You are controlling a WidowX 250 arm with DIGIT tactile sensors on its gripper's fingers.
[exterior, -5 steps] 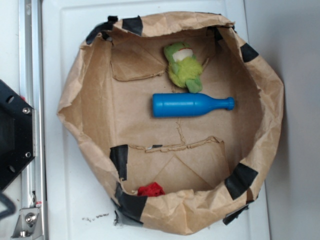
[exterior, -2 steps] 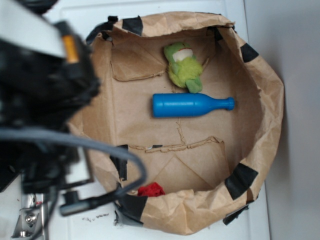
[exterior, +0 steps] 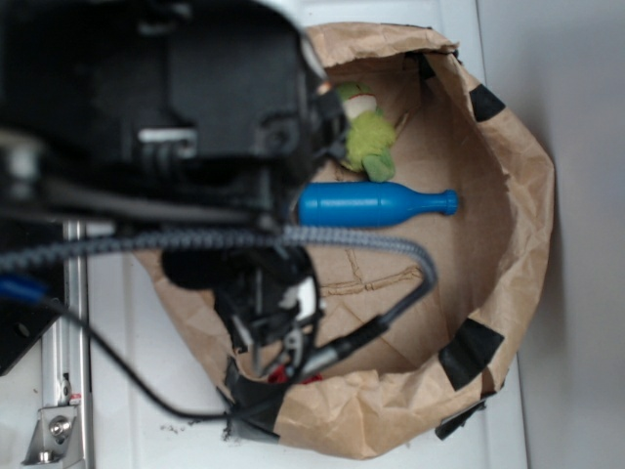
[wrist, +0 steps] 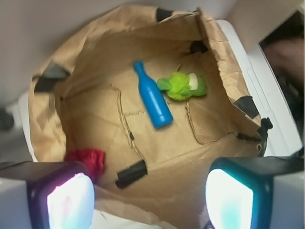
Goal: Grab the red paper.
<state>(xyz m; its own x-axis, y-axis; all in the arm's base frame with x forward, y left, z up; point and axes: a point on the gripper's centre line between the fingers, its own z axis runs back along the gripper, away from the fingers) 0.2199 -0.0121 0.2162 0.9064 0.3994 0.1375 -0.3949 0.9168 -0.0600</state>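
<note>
The red paper (wrist: 88, 160) is a small crumpled wad on the floor of the brown paper bag (wrist: 95, 52), close to its wall and a black tape patch (wrist: 131, 173). In the exterior view only a sliver of the red paper (exterior: 282, 373) shows under the arm, at the bag's near left corner. My gripper (wrist: 150, 200) is open, its two pads wide apart with nothing between them. It hovers above the bag's near rim, the wad just beyond the left finger (wrist: 71, 200). From outside, the gripper (exterior: 269, 337) hangs to one side of the wad.
A blue bottle (exterior: 376, 205) lies on its side mid-bag, also in the wrist view as the blue bottle (wrist: 152, 98). A green plush toy (exterior: 369, 142) sits behind it. The bag's crumpled walls (exterior: 518, 176) rise all round. A metal rail (exterior: 73, 293) runs along the left.
The arm has swung in from the left and now covers the bag's left half, with the gripper to one side of the red wad. Bottle, toy and paper have stayed put.
</note>
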